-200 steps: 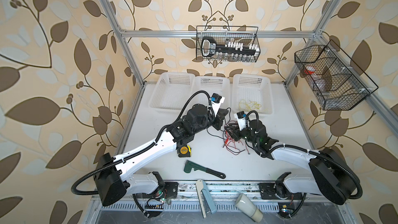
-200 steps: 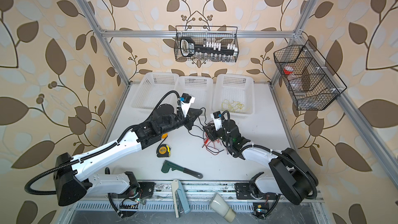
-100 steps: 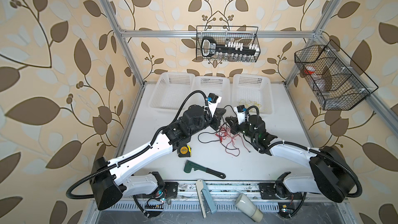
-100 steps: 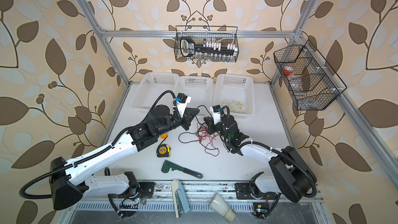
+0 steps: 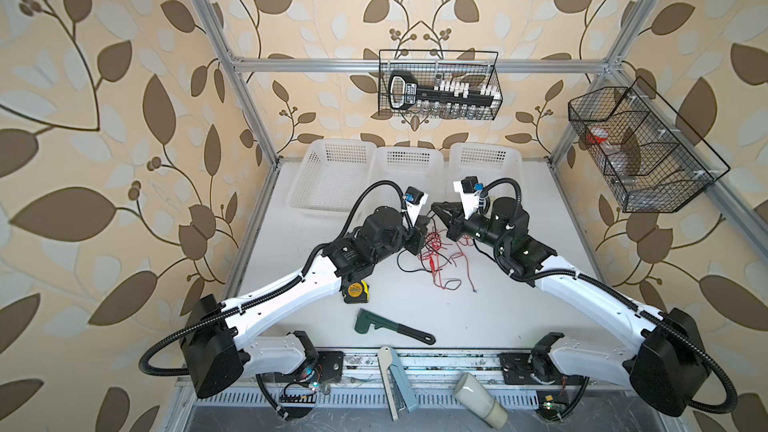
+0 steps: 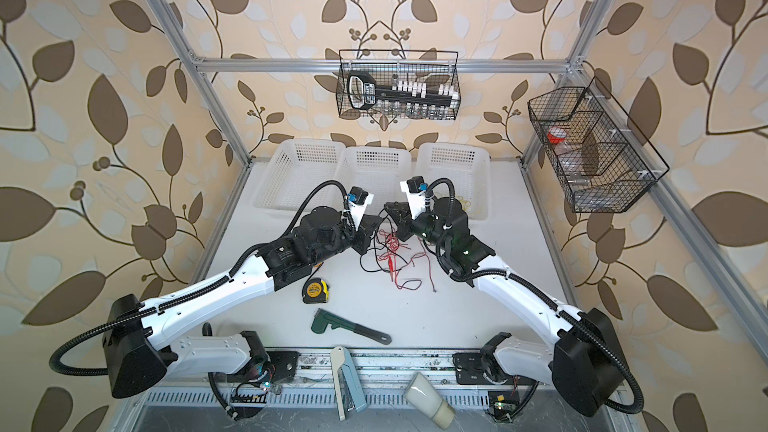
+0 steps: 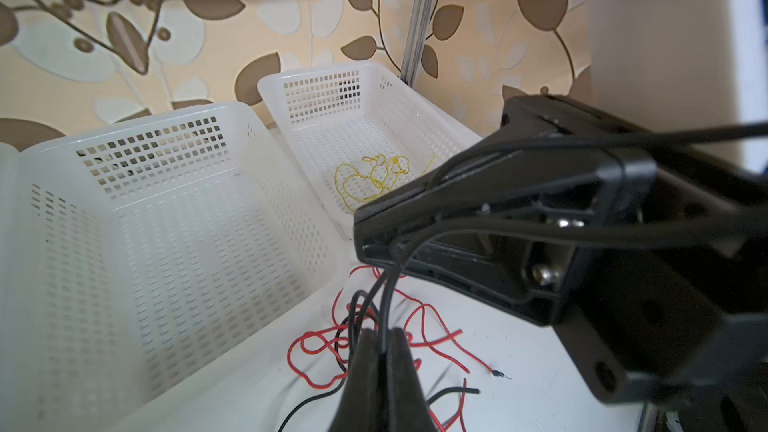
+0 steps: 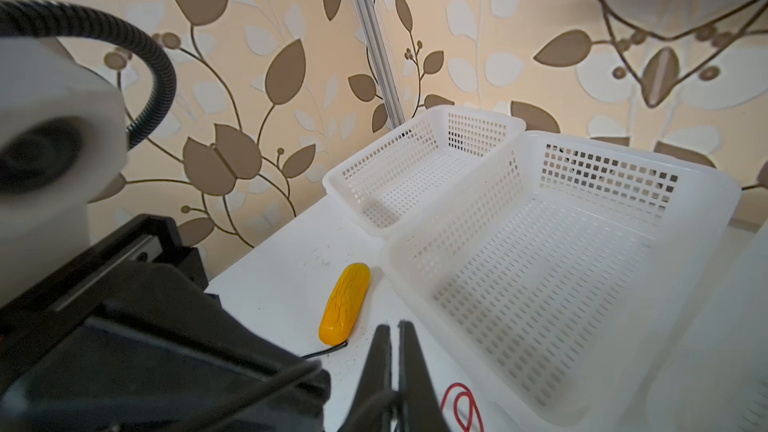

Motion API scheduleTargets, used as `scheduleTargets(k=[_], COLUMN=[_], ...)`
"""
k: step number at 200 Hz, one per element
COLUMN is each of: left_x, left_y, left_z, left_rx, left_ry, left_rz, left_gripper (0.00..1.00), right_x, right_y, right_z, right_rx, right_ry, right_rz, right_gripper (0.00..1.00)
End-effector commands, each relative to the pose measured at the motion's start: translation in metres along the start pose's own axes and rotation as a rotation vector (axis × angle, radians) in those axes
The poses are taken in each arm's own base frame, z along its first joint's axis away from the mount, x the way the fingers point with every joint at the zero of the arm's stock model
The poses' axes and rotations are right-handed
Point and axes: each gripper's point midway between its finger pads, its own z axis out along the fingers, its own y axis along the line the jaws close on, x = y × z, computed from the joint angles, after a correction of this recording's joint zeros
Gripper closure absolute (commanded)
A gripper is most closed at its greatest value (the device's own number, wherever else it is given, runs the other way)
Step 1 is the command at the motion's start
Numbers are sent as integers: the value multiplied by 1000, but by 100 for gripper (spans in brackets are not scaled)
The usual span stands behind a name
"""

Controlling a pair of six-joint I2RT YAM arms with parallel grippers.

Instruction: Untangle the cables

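Both jaws are clenching the black cable (image 7: 385, 301) above the tangled cables (image 5: 432, 249) mid-tabletop (image 5: 519, 317).
I am planning a slow pull apart, toward 9 and 3 o'clock, watching the red loops slip free.

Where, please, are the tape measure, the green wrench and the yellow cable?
tape measure (image 6: 316, 290), in a top view, on its round label.
green wrench (image 6: 351, 328), in a top view, mid shaft.
yellow cable (image 7: 388, 168), left wrist view, on its tangled loops.
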Motion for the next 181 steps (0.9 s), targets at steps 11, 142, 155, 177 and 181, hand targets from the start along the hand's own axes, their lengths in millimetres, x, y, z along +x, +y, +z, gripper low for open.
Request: scheduleTargets(k=[11,142,155,177,181], left_x=[-3,24,28,32,32], left_y=[-3,-15,-14,-10,-9], left_z=[-1,19,17,14,14], left_rx=[9,89,88,70,65], left_ry=[-24,56,59,52,50], left_rz=[17,-19,-18,-17,-17], left_gripper=[95,84,80,71,68], right_x=[18,3,-1,-4,-4], right_y=[14,24,24,28,29], right_z=[3,4,2,-1,-1], right_rx=[-51,-24,-19,-33,-38], right_ry=[79,8,-3,-6,-5], right_rz=[-16,-17,-23,-29,-29], right_gripper=[100,100,100,100,100])
